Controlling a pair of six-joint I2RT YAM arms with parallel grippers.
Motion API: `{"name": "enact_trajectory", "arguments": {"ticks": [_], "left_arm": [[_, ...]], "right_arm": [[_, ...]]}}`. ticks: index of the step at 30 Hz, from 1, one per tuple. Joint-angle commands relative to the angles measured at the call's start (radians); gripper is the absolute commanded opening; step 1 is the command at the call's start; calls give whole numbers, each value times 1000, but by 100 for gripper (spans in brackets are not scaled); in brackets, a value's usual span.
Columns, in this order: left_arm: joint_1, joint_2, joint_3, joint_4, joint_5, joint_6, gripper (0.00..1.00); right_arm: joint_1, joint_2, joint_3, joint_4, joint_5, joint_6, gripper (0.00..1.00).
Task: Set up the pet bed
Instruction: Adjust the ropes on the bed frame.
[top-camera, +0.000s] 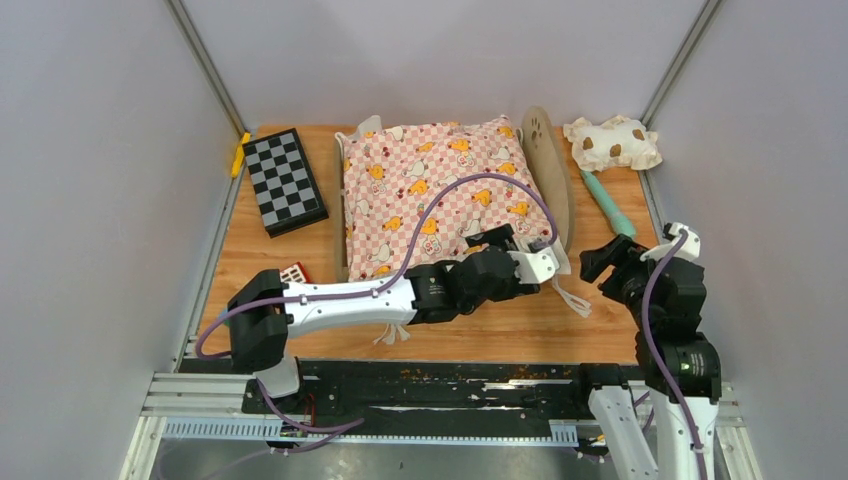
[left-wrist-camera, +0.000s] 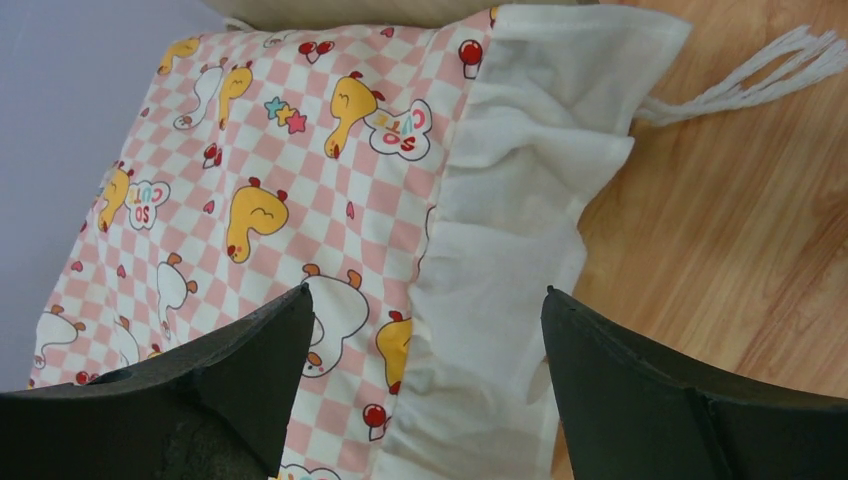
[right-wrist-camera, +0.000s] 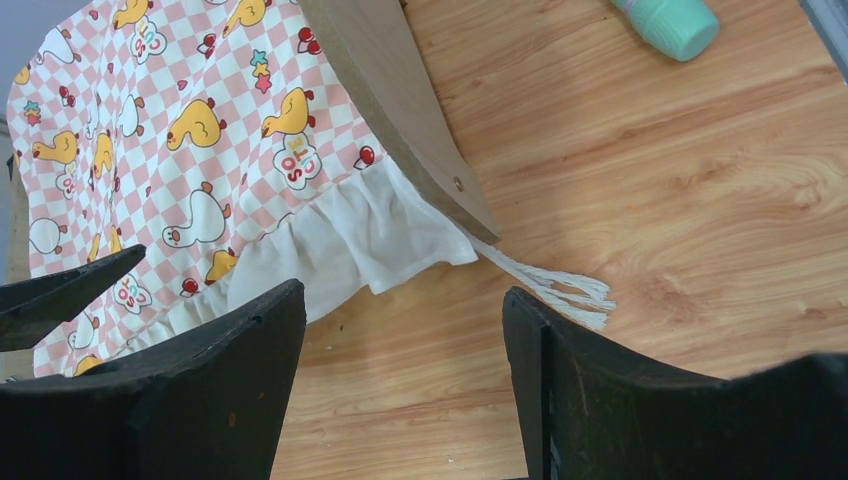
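Pink checkered cushion (top-camera: 430, 190) lies on the pet bed (top-camera: 550, 180).
Left gripper (left-wrist-camera: 428, 305) and right gripper (right-wrist-camera: 405, 295) both spread wide, empty.

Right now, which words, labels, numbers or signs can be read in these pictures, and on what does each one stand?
"SO CUTE": printed repeatedly on the pink checkered cushion, upside down in the left wrist view.
No letters, only a sign: the paw-print cutout in the headboard of the pet bed.
Nothing else bears readable text.
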Motion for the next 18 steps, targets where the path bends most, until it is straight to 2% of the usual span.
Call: {"name": "enact_trajectory", "arguments": {"ticks": [1,11,18], "left_arm": [[-13,11,-21,147,-12,106,91],[-13,2,-147,210,50,105,91],[-14,43,-179,306,59,198,93]], "right_arm": [[-6,-40,-23,-28,63,41,72],[-6,-73,-119,-25,43,99,72],[-5,-82,-148,-11,33,142,71]]}}
